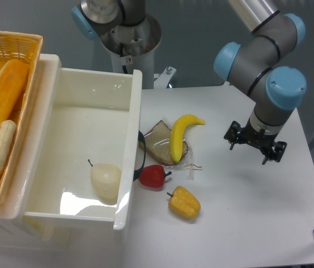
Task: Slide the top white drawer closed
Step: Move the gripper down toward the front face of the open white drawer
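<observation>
The top white drawer [84, 120] stands pulled out at the left of the table, its glossy interior open to view. Its front panel [130, 162] faces right and carries a thin black curved handle [140, 156]. A pale white pear [106, 181] lies inside near the front panel. My gripper [255, 147] hangs over the white table at the right, well apart from the drawer. It points down, and its black fingers show below the wrist, spread open.
Just right of the drawer front lie a yellow banana [181, 134] on a wrapped bread slice [159, 146], a red pepper [153, 176] touching the handle area, and a yellow pepper [184, 202]. A yellow wicker basket [17, 47] holding a bread loaf [0, 111] sits at the left.
</observation>
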Available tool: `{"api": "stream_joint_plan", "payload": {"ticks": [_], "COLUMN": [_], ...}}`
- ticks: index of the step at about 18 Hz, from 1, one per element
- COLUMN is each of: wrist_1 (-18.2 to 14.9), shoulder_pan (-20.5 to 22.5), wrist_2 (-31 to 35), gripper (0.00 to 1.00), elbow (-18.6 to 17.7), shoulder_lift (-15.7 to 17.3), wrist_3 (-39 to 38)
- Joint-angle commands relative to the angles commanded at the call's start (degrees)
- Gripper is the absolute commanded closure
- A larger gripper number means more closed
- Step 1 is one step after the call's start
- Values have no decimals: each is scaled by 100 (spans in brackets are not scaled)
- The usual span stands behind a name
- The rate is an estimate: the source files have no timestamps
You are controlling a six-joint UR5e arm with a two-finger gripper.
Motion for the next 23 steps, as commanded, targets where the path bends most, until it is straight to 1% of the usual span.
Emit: {"api": "stream_joint_plan", "payload": {"ticks": [3,6,8,10,12,14,17,20,22,23], "wrist_1": [0,9,26,35,35,9,18,18,18,18], "shoulder_pan": [-9,-26,-105,-123,-193,-298,-518,-659,-790,-800], "wrist_2": [17,35,-9,-26,-26,-62,-53,-70,-114,-184], "gripper": [0,0,0,0,0,0,0,0,1,6], "elbow": [-26,-149,-167,-316,-430,-483,-598,-457,-405,-387], "shoulder_lift": [17,52,70,149,246,246,246,237,220,211], "wrist_3": [0,-324,-360,-448,-815,-1412,-1678,-2423,-2697,-2811]}}
